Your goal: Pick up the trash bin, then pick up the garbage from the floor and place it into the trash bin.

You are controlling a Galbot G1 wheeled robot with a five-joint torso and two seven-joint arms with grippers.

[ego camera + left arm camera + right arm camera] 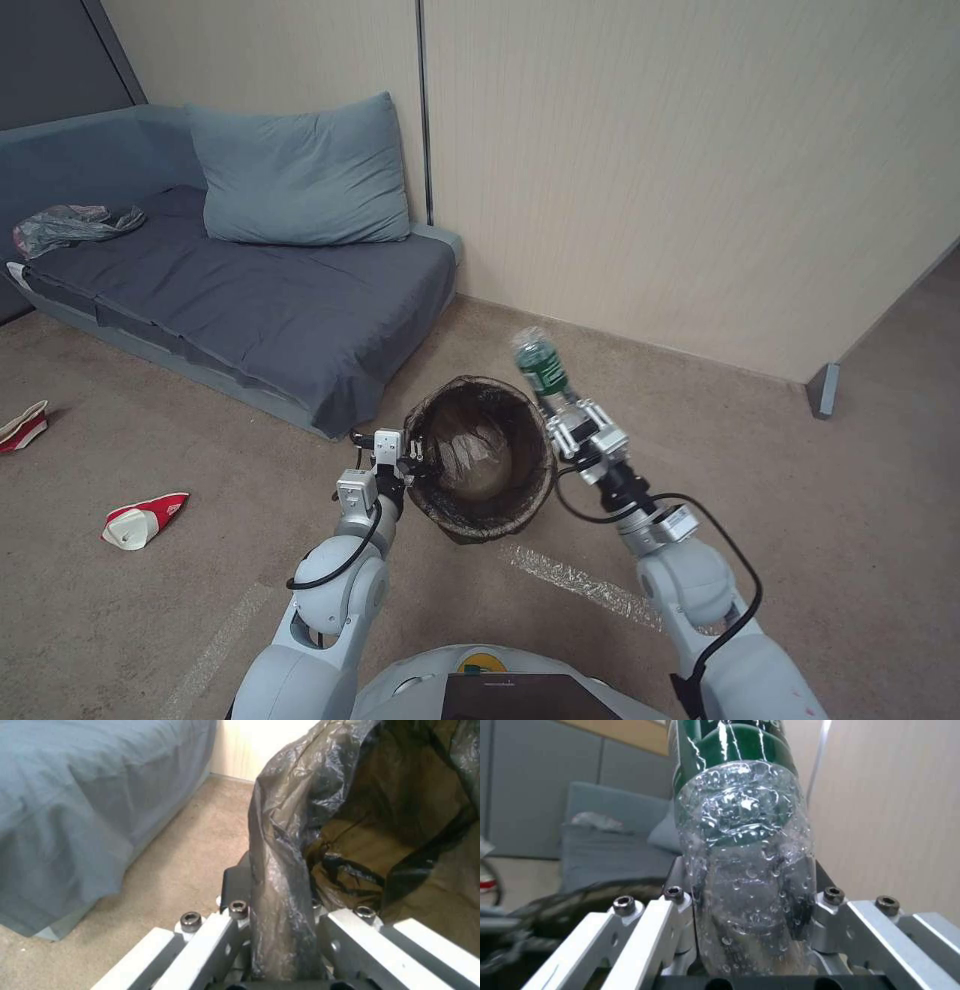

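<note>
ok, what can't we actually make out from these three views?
- Trash bin outer wall and base, head view: the folded bag and the left gripper clamped on its rim cover them.
- Bin contents, left wrist view: crumpled liner hides the bottom.
- Bottle base end, right wrist view: cut off by the frame edge; the right gripper grips its neck end.
- Red-and-white cup print, head view: too small.
- Second scrap: cropped at the edge.

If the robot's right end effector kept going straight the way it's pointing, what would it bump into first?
Probably the beige wall. The right end effector, shut on the green bottle, points up and away beside the trash bin, with nothing else visible ahead; depth is hard to judge.
</note>
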